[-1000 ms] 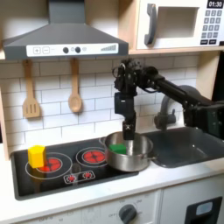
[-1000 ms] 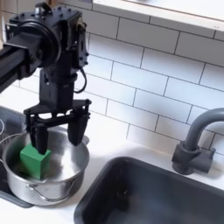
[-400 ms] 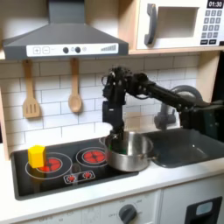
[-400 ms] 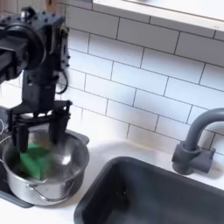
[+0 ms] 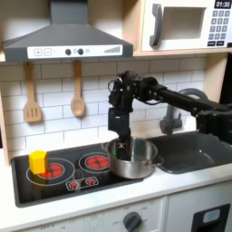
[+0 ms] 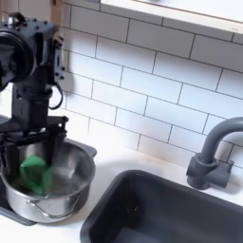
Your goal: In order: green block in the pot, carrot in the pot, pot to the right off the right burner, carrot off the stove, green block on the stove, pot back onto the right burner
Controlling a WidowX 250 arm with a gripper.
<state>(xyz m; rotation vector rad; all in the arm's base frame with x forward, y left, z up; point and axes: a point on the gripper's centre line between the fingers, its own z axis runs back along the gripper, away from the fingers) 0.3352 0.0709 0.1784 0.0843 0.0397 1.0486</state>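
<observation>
1. At the first exterior view's left, a yellow block [image 5: 38, 161] stands on the left burner of the stove [image 5: 63, 181], where it stood a second ago.
2. The right burner [image 5: 94, 162] shows just left of the pot [image 5: 136, 163], whose left part covers some of its ring; the pot has not shifted across the frames.
3. The gripper [image 5: 120, 145] is about as low as a second ago: then as now, its fingers [image 6: 59, 159] reach inside the pot [image 6: 47, 195] in both exterior views. It has drifted toward the second exterior view's left.
4. The fingers are spread apart and grasp nothing. In the second exterior view one finger stands just right of the green block [image 6: 36, 173]; the other sits near the frame's left edge and is hard to make out.
5. The green block lies on the pot's floor toward the second exterior view's left, about where it lay a second ago. Whether a finger touches it, I cannot tell.
6. Further right on the tabletop [image 6: 114, 142], the sink [image 6: 161, 204] and its dark faucet [image 6: 211, 152] are unchanged. The sink [image 5: 186, 149] also shows right of the pot in the first exterior view.
</observation>
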